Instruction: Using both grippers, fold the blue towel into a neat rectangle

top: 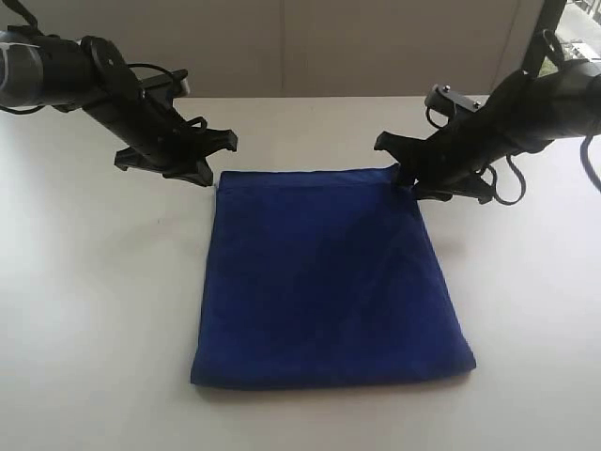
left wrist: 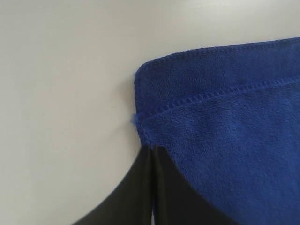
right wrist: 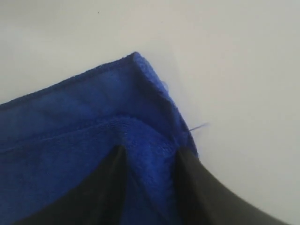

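Fingers (left wrist: 152,161) of the left gripper (top: 202,160) were pressed together, holding nothing, just touching the blue towel's (top: 324,282) corner at 10 o'clock. Right fingers (right wrist: 119,164) stood parted, not yet pinching the upper layer at the 2 o'clock corner. Already doubled, the towel lay flat on the table (top: 94,282), stretching from both grippers toward 6 o'clock, the right gripper (top: 406,174) nearer.

Both arms (top: 38,66) cut off at frame edges

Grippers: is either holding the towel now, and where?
Right gripper is part open at a far corner of the towel, not yet holding it. Left gripper is shut at the other far corner, holding nothing.
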